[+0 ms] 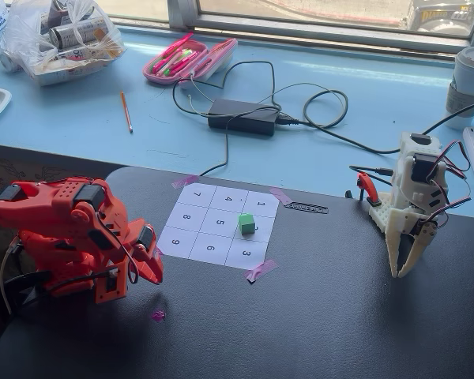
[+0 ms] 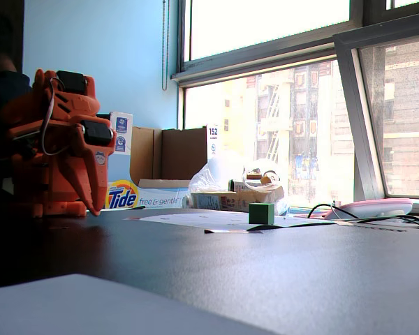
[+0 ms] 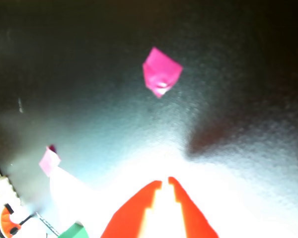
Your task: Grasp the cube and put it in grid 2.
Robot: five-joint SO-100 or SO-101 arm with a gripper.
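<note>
While the gripper [image 1: 152,272] hangs apart, the cube [image 1: 246,224] sits on grid 2 [image 1: 254,229].

Hobbyist's windowside desk [image 1: 79,118]: pencil case [image 1: 191,60], cables [image 1: 316,106].

**Cube on the numbered sheet, one arm at each side of the frame**

In a fixed view from above, the numbered sheet [image 1: 220,226] lies at the centre of the frame on the table [image 1: 316,316]. The cube [image 1: 246,224] rests on grid 2 [image 1: 253,229], in the sheet's right column, between the squares marked 1 and 3. One robot arm [image 1: 63,233] stands at the lower left, its gripper [image 1: 152,272] just left of the sheet. A second arm [image 1: 415,201] stands at the right edge. A power adapter [image 1: 242,116] lies behind the sheet, top centre, with a pencil case [image 1: 188,60] further up and left.
</note>
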